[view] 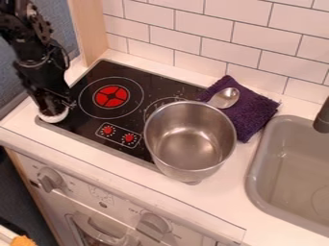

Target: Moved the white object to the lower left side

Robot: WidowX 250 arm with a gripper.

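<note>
The black robot arm point(31, 45) is hanging down at the left of the cooktop point(138, 77), and its gripper point(52, 104) is pointing downward at the cooktop's front left corner. The white object point(51, 117) is sitting right at that corner, directly beneath the gripper, with its pale rounded edge showing around the gripper's lower end. Whether the gripper is standing wide or narrow, or is holding the white object, I cannot tell.

On the left part of the cooktop, a round burner point(111, 96) is showing a red centre. Two small red knobs point(129, 138) are sitting side by side near the cooktop's front edge. A shiny metal pot point(188, 144) is standing upright at the cooktop's right end, covering part of a second burner ring point(156, 104) and overlapping the front edge in this view. A folded purple cloth point(250, 113) is lying at the cooktop's back right corner, and a metal spoon point(225, 97) is resting with its bowl on the cloth, behind the pot.

To the right of the cooktop, a grey sink point(256, 180) is sitting in the white surface point(225, 202), with a dark faucet point(322, 117) at its back. White tiles point(199, 29) are lining the wall behind the cooktop, and a white oven front point(83, 192) with grey dials point(49, 178) is standing below it.
</note>
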